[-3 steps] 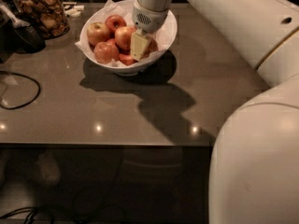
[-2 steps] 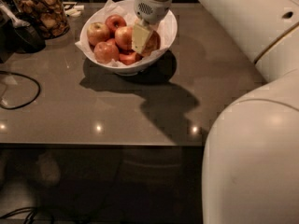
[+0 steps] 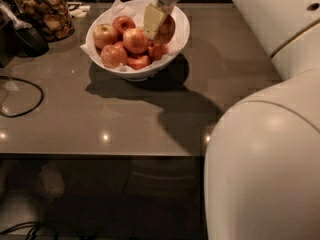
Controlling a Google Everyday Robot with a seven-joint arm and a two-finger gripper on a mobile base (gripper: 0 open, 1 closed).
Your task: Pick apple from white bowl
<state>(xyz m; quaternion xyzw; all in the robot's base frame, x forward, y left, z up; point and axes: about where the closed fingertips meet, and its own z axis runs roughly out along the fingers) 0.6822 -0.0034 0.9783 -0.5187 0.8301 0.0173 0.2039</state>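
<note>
The jar (image 3: 44,11) stands left of the bowl (image 3: 183,29), clear of the reach. Paper (image 3: 117,6) lining the bowl likely cushions the other apples (image 3: 136,40) heaped inside. The gripper (image 3: 156,25) hangs over the bowl's right half, holding the apple (image 3: 167,29), which it is lifting off the others. It is closed on the apple.
</note>
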